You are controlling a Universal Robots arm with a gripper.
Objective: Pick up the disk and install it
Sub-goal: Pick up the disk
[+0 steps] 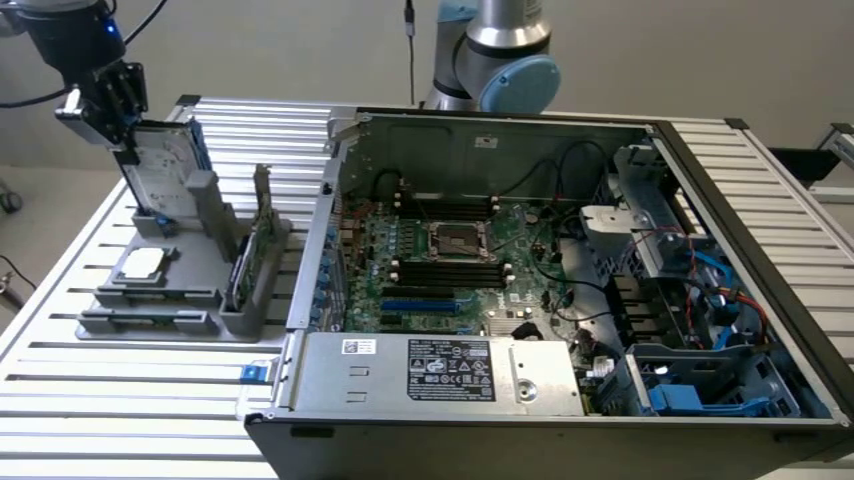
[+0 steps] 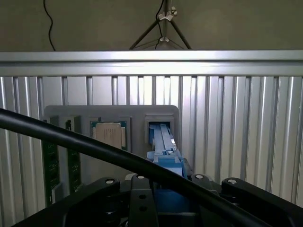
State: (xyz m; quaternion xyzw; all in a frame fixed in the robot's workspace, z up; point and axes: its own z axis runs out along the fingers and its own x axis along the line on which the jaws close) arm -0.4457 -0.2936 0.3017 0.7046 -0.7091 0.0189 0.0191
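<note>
The gripper (image 1: pixel 127 145) is clamped on the top edge of the disk (image 1: pixel 171 172). The disk stands upright, slightly tilted, at the far end of the grey holder (image 1: pixel 160 300), beside its post.

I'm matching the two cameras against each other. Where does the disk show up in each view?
Exterior view: the disk stands upright at the exterior view's far left, at the grey holder.
Wrist view: the disk is edge-on, its blue carrier at the holder's slot.
Shared landmark: the square silver chip in the holder.
</note>
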